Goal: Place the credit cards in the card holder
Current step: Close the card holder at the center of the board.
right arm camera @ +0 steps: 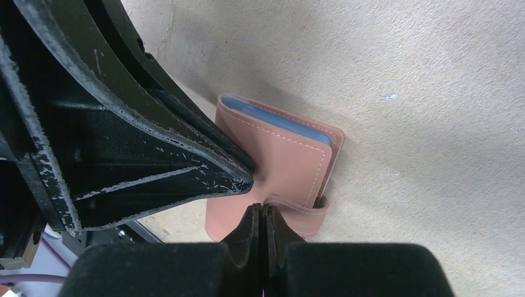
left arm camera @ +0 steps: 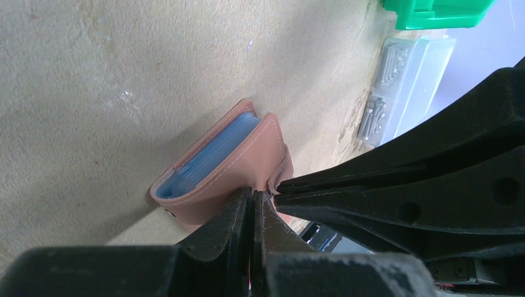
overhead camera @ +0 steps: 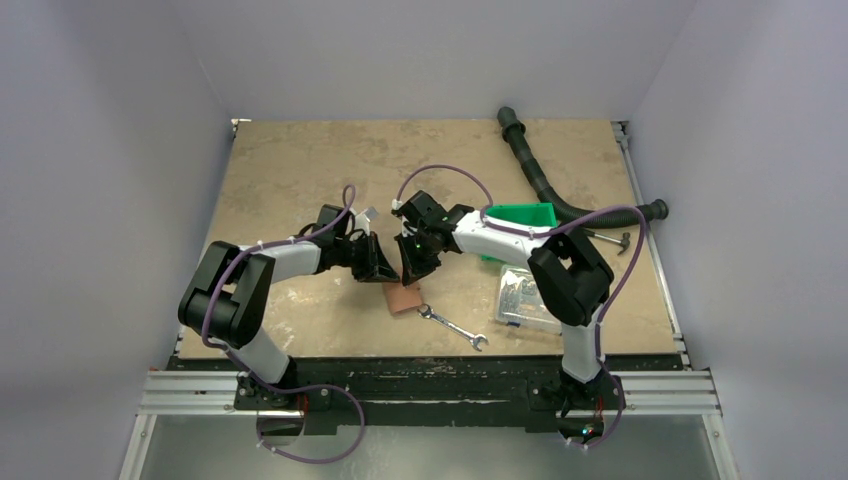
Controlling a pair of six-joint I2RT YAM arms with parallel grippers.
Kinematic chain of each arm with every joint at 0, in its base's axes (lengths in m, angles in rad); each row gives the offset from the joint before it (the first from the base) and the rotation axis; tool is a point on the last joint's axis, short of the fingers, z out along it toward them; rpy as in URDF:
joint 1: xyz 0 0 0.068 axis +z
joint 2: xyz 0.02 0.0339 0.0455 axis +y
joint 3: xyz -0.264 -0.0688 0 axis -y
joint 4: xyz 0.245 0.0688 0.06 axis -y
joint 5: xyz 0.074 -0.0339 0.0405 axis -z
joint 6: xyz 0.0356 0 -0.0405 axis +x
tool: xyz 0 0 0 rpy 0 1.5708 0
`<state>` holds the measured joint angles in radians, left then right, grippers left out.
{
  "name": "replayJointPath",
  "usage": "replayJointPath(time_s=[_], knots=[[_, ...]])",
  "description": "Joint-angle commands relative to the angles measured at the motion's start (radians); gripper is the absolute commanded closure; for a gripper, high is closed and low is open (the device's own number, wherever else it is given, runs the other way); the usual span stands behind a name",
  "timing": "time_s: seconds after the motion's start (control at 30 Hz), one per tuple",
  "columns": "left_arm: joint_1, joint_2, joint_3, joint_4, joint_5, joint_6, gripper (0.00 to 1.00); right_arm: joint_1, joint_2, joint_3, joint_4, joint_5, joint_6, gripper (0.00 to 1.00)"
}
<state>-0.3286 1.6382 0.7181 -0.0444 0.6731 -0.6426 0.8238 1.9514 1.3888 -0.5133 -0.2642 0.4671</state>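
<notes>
The reddish-brown card holder (overhead camera: 402, 297) (left arm camera: 241, 167) (right arm camera: 291, 167) sits partly folded on the table near its front middle. Light blue clear plastic sleeves show inside its open pocket, only their edges visible. My left gripper (overhead camera: 384, 268) (left arm camera: 255, 193) is shut, its tips pinching the leather of the outer wall. My right gripper (overhead camera: 412, 266) (right arm camera: 260, 207) is shut on the stitched edge of the flap, which puckers at its tips. The two grippers' tips meet almost point to point over the card holder. A card cannot be told apart.
A steel wrench (overhead camera: 452, 328) lies just right of the card holder. A clear compartment box (overhead camera: 525, 298) (left arm camera: 402, 86) with screws sits further right, with a green bin (overhead camera: 520, 218) (left arm camera: 433, 12) behind it. A black hose (overhead camera: 545, 185) curls at the back right.
</notes>
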Motion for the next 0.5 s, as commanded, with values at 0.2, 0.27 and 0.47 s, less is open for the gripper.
replayJointPath(time_s=[0.2,0.27,0.47], knots=[[0.000,0.026,-0.014,-0.069,-0.073,0.041,1.00,0.041,0.035,-0.029,0.035,-0.027,0.000,1.00],[0.000,0.026,-0.014,-0.069,-0.074,0.041,1.00,0.043,0.036,-0.040,0.039,-0.035,0.001,1.00],[0.000,0.025,-0.015,-0.069,-0.076,0.042,1.00,0.049,0.037,-0.095,0.103,-0.053,0.066,1.00]])
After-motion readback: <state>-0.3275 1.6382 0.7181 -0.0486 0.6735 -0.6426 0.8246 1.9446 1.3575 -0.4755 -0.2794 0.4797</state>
